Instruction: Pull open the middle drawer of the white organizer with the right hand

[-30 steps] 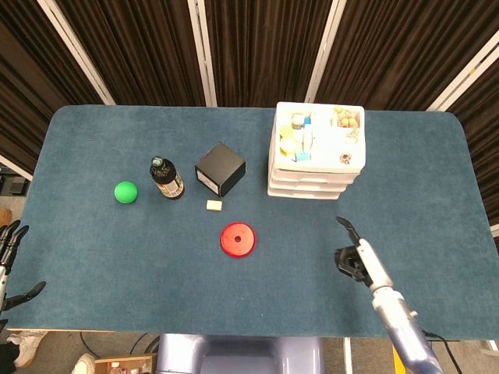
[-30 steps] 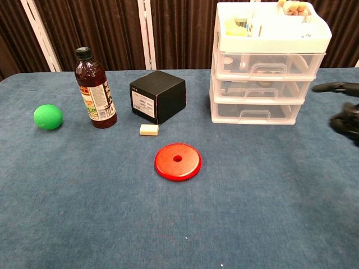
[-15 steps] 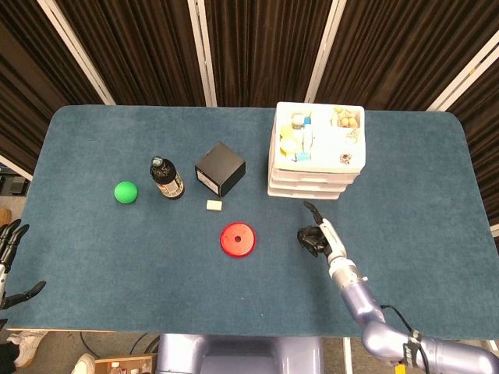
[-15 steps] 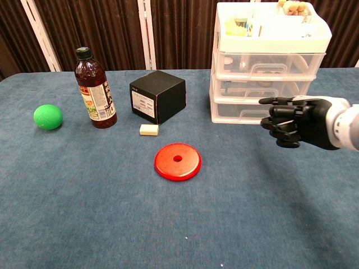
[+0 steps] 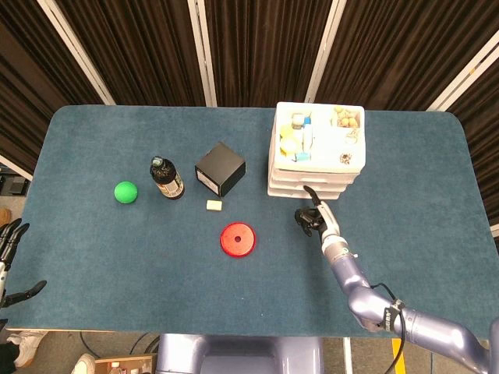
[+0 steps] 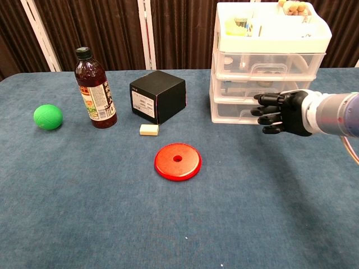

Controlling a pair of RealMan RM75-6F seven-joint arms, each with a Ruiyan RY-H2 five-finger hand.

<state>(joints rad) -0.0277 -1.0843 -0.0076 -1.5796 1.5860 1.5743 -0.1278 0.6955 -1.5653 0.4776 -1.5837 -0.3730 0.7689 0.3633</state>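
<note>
The white organizer (image 6: 269, 33) (image 5: 316, 152) stands at the back right, with an open top tray of small items and three clear drawers below it. Its middle drawer (image 6: 247, 89) is closed, the handle at its front centre. My right hand (image 6: 283, 112) (image 5: 312, 215) hovers just in front of the organizer at the height of the bottom drawer. Its dark fingers (image 6: 262, 111) point left, are apart and hold nothing. It touches no drawer that I can see. My left hand (image 5: 9, 261) hangs off the table's left edge with spread fingers.
A red disc (image 6: 178, 161) lies left of the right hand. Further left are a small cream block (image 6: 148, 129), a black box (image 6: 157, 96), a dark bottle (image 6: 95, 89) and a green ball (image 6: 47, 116). The blue table (image 6: 168, 224) stretches toward me.
My right hand has come in from the table's right front, moving left and toward the organizer, and now sits close before its lower drawers. The drawers have not moved.
</note>
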